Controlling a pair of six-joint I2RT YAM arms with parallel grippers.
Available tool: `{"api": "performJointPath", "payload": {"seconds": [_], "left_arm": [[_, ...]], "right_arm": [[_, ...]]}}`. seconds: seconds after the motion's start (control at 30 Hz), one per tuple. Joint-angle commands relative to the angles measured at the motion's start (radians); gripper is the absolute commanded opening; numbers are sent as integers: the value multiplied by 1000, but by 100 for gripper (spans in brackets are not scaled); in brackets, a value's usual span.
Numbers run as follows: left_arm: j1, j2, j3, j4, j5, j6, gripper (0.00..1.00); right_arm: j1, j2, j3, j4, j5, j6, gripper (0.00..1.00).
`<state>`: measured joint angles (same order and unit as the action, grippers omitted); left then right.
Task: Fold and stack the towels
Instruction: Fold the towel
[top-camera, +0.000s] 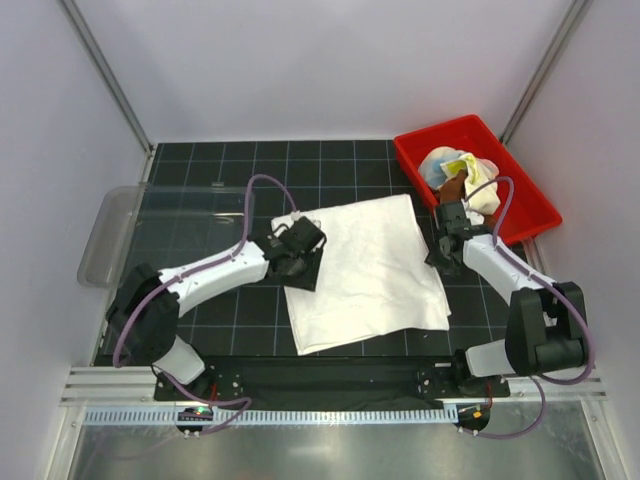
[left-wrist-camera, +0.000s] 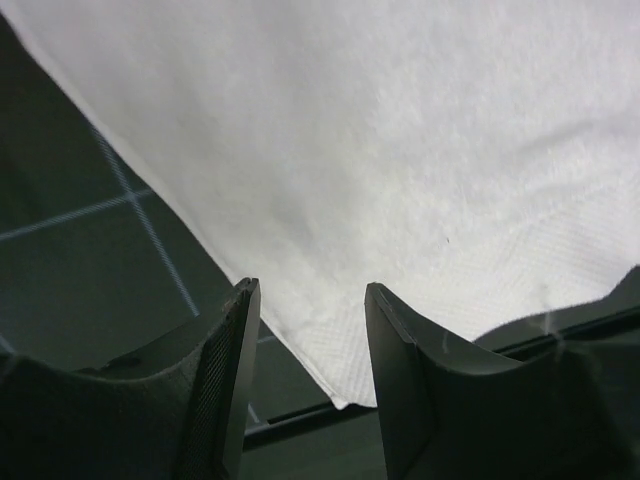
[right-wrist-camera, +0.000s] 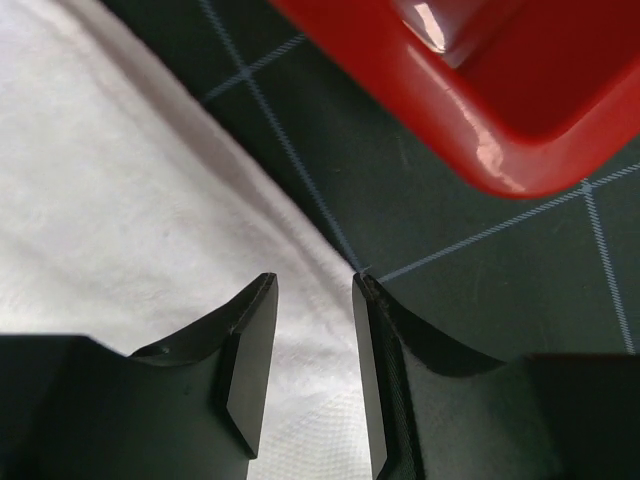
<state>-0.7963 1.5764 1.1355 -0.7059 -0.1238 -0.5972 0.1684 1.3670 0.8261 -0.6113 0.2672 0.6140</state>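
Note:
The large cream-white towel (top-camera: 365, 270) lies spread flat on the dark grid mat. My left gripper (top-camera: 297, 252) is open at its left edge; in the left wrist view (left-wrist-camera: 308, 300) the towel's corner (left-wrist-camera: 340, 385) lies between the fingers, not pinched. My right gripper (top-camera: 443, 255) is open over the towel's right edge; in the right wrist view (right-wrist-camera: 314, 285) the white cloth (right-wrist-camera: 150, 200) runs between the fingers. The brown (top-camera: 455, 187), yellow (top-camera: 462, 163) and pastel (top-camera: 436, 160) towels lie bunched in the red bin (top-camera: 520, 205).
The red bin's rim (right-wrist-camera: 470, 130) is close in front of my right gripper. A clear plastic tray (top-camera: 110, 232) sits at the mat's left edge. White walls and metal posts enclose the cell; a rail runs along the front.

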Motion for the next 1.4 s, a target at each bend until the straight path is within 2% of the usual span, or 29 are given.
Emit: {"api": "performJointPath", "payload": {"seconds": [0.0,0.07,0.17,0.4,0.53,0.67,0.77,0.8,0.9,1.07,1.23,1.37], "left_arm": [[-61,-21,-97,106,102,-93,50],[-64,11,-137,126,96,-104,49],[-66,39,-141,109,0,-108,49],[-14,131,-13,-21,-192,-21,51],[38,145,39,-56,-246,17,52],[63,134,87,-90,-261,45,52],[57,74,96,-110,-206,50,52],[42,53,83,-106,-150,45,52],[25,-38,-14,-50,14,16,52],[-12,-143,-224,84,153,-102,52],[-43,-170,-307,128,158,-150,51],[-64,-199,-338,152,159,-182,49]], "right_arm": [[-30,43,-11,28,14,-36,45],[-30,49,-39,50,-8,-28,47],[-30,43,-97,77,-26,-14,47],[-23,-92,-225,120,-192,76,46],[13,-166,-237,102,-217,125,46],[20,-178,-191,36,-177,100,46],[20,-164,-154,-20,-111,57,46],[20,-163,-151,-25,-111,47,46],[20,-160,-157,-24,-112,17,44],[14,-128,-157,11,-157,-10,36],[16,-98,-140,25,-157,-22,35],[16,-105,-140,24,-145,-23,30]]}}
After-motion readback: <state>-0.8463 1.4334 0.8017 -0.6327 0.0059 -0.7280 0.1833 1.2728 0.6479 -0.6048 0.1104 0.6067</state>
